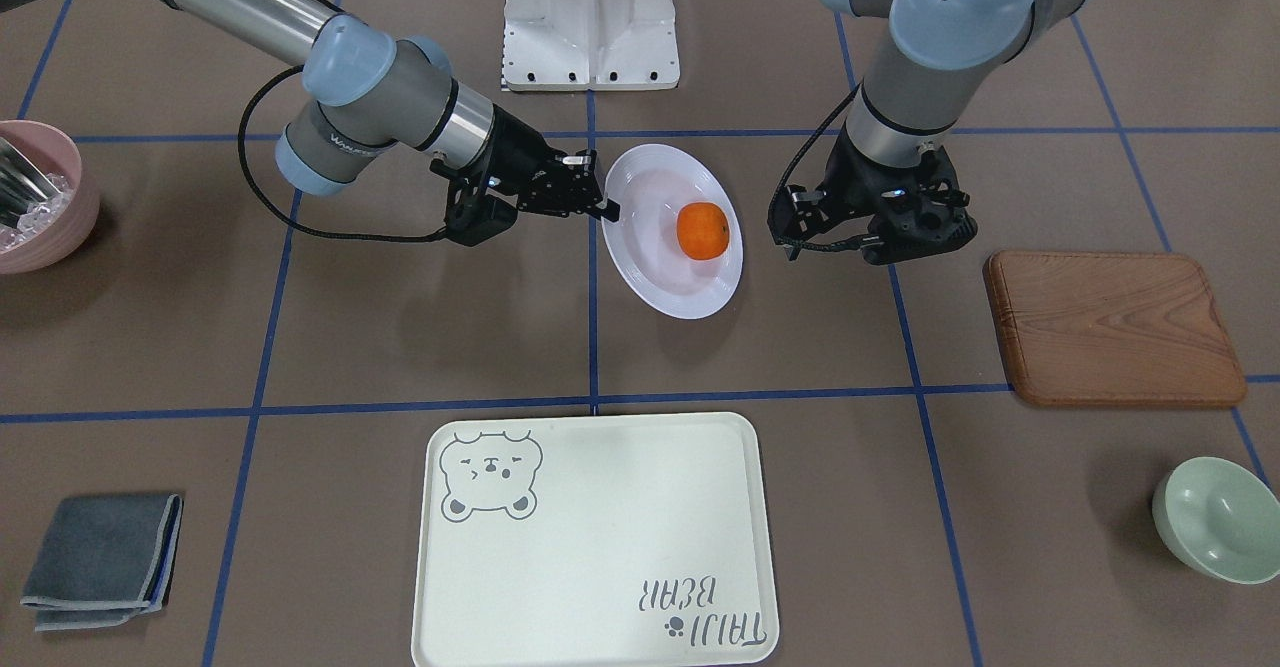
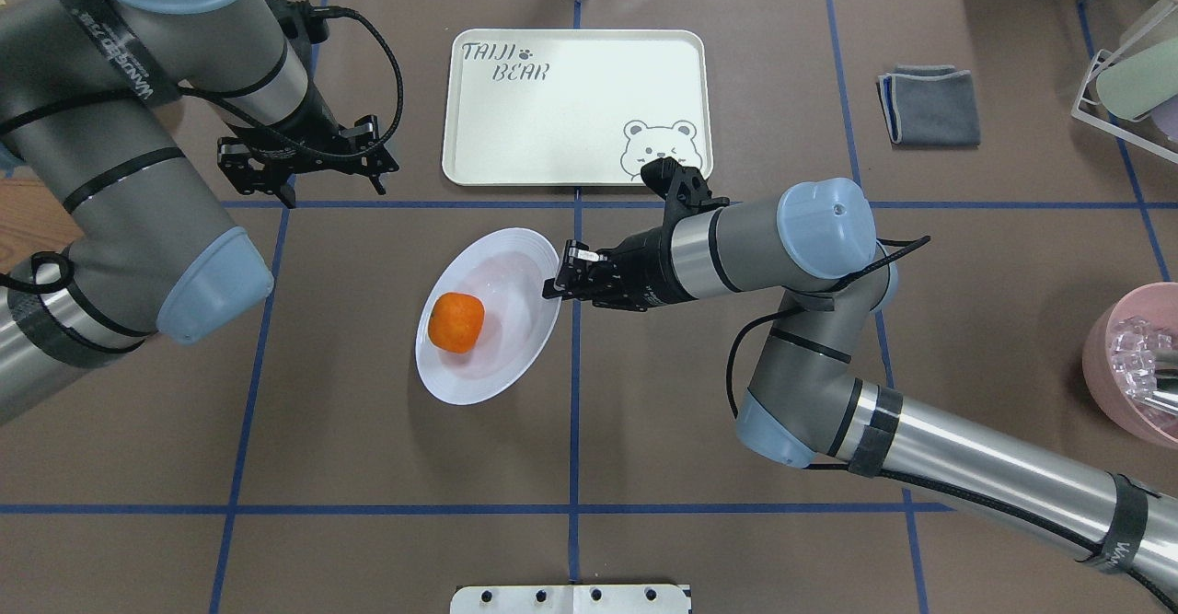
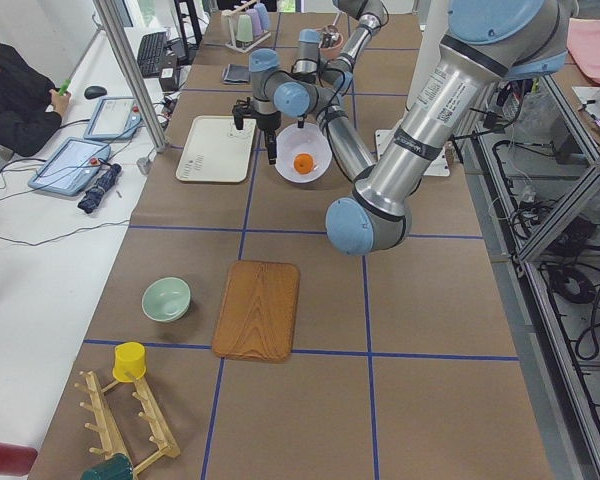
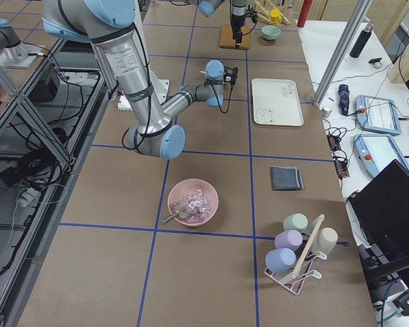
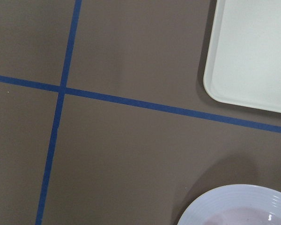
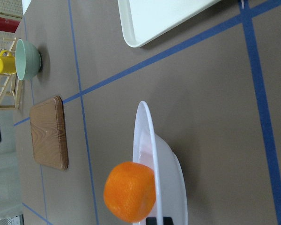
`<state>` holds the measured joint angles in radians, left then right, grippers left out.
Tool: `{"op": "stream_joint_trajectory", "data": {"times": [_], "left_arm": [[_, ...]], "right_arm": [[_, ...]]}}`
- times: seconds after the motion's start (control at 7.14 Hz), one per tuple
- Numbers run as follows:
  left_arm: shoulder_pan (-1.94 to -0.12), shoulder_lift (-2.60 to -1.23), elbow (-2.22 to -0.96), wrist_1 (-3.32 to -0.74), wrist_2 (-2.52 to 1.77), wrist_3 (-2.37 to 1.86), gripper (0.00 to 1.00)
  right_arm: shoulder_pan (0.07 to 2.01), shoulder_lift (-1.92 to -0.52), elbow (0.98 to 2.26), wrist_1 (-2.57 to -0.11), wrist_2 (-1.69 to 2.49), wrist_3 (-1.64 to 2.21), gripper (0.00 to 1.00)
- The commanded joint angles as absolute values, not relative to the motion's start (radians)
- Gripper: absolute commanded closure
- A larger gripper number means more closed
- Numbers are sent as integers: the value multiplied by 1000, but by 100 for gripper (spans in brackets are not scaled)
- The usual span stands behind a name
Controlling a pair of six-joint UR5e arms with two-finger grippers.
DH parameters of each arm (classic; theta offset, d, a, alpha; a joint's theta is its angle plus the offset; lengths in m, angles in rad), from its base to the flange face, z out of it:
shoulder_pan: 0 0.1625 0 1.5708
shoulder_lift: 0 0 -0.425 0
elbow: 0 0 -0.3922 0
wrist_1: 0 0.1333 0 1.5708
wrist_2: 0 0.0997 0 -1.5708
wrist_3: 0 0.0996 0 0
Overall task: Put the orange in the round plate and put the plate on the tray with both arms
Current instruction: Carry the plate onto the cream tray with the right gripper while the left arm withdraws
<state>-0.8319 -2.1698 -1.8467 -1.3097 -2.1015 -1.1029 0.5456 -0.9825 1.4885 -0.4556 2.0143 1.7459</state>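
- Brown table top (image 2: 368, 467) marked off in blue tape squares, with the robot's white base at one edge and operators' desks beyond the far side.
- Tray (image 2: 571, 89): cream, bear face and lettering, nothing on it. It lies one taped square beyond the plate, well apart from it.
- Round plate (image 2: 506, 342): white, mid-table. It appears tipped, its rim higher on the right arm's side.
- Orange (image 2: 456, 322): inside the plate, resting toward the side away from the right arm.
- Right gripper (image 2: 559, 283): reaches in sideways and its jaws look closed narrowly on the plate rim.
- Left gripper (image 2: 304, 177): jaws spread wide, holding nothing, pointing down over bare table near the tray's corner and apart from the plate.
- Step in hand, as judged: one-arm lift of the plate with the right gripper.
- Handling advice: keep the left gripper away from the free rim opposite the right one, on the orange's side, so as not to nudge the fruit. Level the plate before travelling, or the orange may roll out.
- Also present: wooden board (image 1: 1110, 327), green bowl (image 1: 1215, 517), pink bowl (image 1: 40, 197), folded grey cloth (image 1: 100, 557).
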Motion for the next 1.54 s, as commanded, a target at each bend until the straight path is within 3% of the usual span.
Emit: {"op": "stream_joint_trajectory", "data": {"times": [0.0,0.56,1.4], "left_arm": [[-830,-2158,-1845,-1310,-2102,-1103,2],[-883,-2093,-1904,-1302,-2106,-1030,2],[-959,-2094,-1921,-1181,-2105,-919,2]], "right_arm": [[566,-976,1502,-454,2014,1772,100],[606,-980,1505,-405,1935,1798,100],[610,-1000,1494,-342,1469,2003,100]]}}
